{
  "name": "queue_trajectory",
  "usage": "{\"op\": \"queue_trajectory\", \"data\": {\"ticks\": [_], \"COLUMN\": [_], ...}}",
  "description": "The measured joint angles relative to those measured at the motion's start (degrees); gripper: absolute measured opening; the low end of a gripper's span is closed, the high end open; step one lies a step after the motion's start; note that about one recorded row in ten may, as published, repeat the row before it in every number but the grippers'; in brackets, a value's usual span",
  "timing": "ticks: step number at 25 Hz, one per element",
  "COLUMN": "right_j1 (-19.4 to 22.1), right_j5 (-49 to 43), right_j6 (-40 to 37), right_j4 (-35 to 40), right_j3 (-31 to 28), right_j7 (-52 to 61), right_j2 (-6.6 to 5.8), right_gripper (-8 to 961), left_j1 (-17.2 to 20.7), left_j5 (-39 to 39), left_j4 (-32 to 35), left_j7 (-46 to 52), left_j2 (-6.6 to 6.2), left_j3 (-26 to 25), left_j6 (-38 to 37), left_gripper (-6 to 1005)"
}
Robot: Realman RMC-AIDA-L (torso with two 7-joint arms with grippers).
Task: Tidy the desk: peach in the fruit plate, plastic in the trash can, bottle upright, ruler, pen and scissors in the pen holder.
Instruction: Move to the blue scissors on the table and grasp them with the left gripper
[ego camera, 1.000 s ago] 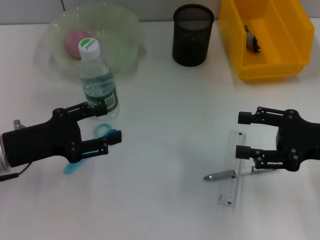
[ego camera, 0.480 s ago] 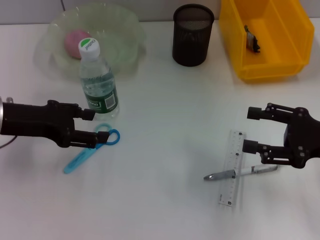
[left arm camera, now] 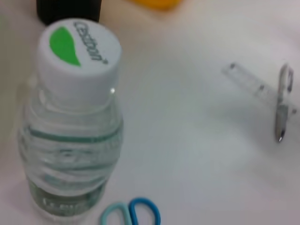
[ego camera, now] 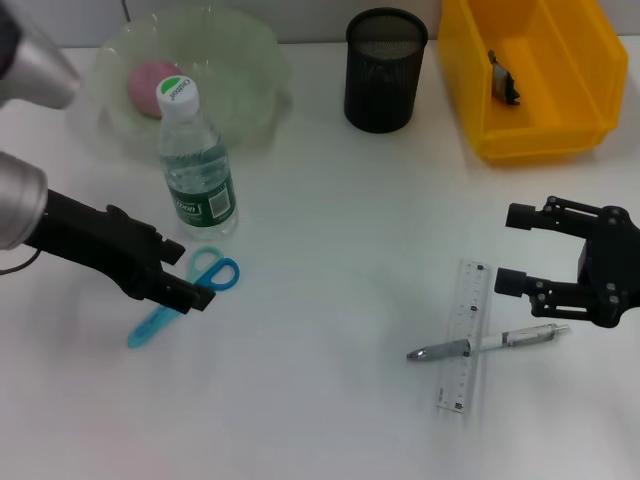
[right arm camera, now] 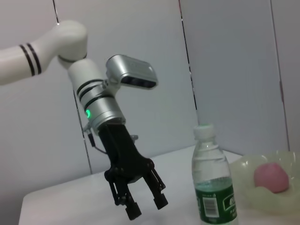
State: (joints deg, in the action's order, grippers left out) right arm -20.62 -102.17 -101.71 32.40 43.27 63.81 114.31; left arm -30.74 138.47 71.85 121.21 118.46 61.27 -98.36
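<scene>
My left gripper (ego camera: 190, 277) is open and tilted down over the blue-handled scissors (ego camera: 213, 272), which lie flat on the desk (ego camera: 330, 250); the right wrist view shows the left gripper (right arm camera: 147, 207) open too. The bottle (ego camera: 197, 170) stands upright just behind them. The peach (ego camera: 150, 78) lies in the fruit plate (ego camera: 255, 60). My right gripper (ego camera: 515, 250) is open, right of the ruler (ego camera: 462, 335) and the pen (ego camera: 485, 343) lying across it. The pen holder (ego camera: 385, 70) stands at the back. A dark scrap (ego camera: 503, 78), apparently the plastic, lies in the trash can (ego camera: 530, 130).
The left wrist view shows the bottle (left arm camera: 72, 131) close up, the scissors' loops (left arm camera: 131, 213) below it, and the ruler (left arm camera: 253, 84) and pen (left arm camera: 282, 108) farther off. Bare tabletop lies between the two arms.
My left arm has moved down and its gripper now tilts down at the scissors' handles. My right gripper has drawn back to the right, away from the ruler and pen.
</scene>
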Motion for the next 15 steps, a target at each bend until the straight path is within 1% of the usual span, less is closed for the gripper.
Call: {"op": "queue_trajectory", "data": {"ticks": [2, 3, 4, 7, 10, 11, 13, 15], "right_j1": [-0.11, -0.27, -0.27, -0.43, -0.39, -0.35, -0.21, -0.16], "right_j5": [-1.11, -2.92, -2.92, -5.37, -5.66, -5.66, -5.67, -5.67], "right_j6": [-0.04, -0.07, -0.07, 0.52, 1.37, 1.48, 1.53, 1.53], "right_j4": [0.13, 0.52, 0.52, 1.16, 1.17, 1.17, 1.17, 1.17], "right_j3": [-0.01, -0.01, -0.01, -0.02, 0.03, 0.03, 0.05, 0.05], "right_j7": [0.00, 0.00, 0.00, 0.00, -0.01, -0.03, -0.04, -0.05], "right_j2": [-0.10, -0.20, -0.20, -0.24, -0.23, -0.21, -0.14, -0.11], "right_gripper": [787, 787, 787, 787, 787, 787, 787, 787], "left_j1": [-0.82, -1.53, -1.53, -2.14, -2.58, -2.58, -3.29, -3.57], "left_j5": [1.88, 3.30, 3.30, 4.85, 6.85, 6.85, 8.88, 9.60], "left_j4": [0.64, 1.08, 1.08, 1.56, 1.82, 1.82, 1.89, 1.91], "left_j7": [2.80, 5.46, 5.46, 8.11, 9.91, 9.91, 11.93, 12.65], "left_j2": [0.11, 0.14, 0.14, 0.20, 0.30, 0.30, 0.36, 0.36], "left_j3": [2.63, 5.11, 5.11, 8.05, 10.43, 10.43, 13.07, 13.96], "left_j6": [0.00, 0.18, 0.18, 0.85, 1.72, 1.72, 2.56, 2.76], "left_gripper": [783, 783, 783, 783, 783, 782, 782, 782]}}
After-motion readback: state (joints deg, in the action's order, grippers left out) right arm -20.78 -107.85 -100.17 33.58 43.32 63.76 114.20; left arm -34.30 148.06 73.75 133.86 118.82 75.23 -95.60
